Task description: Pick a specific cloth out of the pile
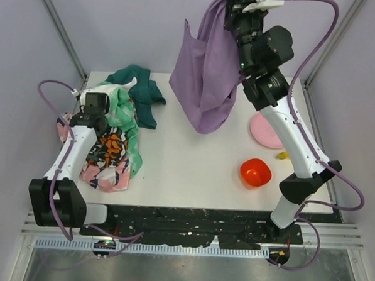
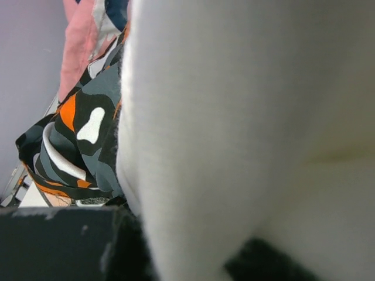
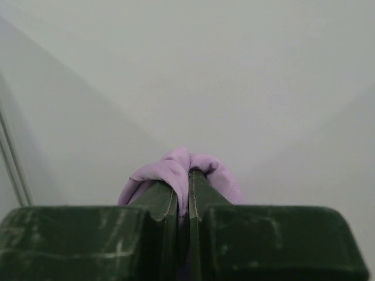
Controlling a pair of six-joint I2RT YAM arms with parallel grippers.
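The plain lavender cloth (image 1: 207, 72) hangs in the air over the back middle of the table, clear of the pile. My right gripper (image 1: 232, 14) is raised high and shut on the cloth's top edge. In the right wrist view a fold of the cloth (image 3: 176, 167) is pinched between the closed fingers of that gripper (image 3: 183, 182). The pile (image 1: 115, 146) of mixed garments lies at the left. My left gripper (image 1: 96, 110) rests on the pile. White fabric (image 2: 246, 117) fills most of the left wrist view and partly hides its jaws.
A dark teal cloth (image 1: 143, 88) lies at the pile's back edge. A pink plate (image 1: 265, 130), a red bowl (image 1: 255, 172) and a small yellow item (image 1: 282, 155) sit on the right of the white table (image 1: 192, 166). Orange-black-white print (image 2: 82, 134) shows beside the white fabric.
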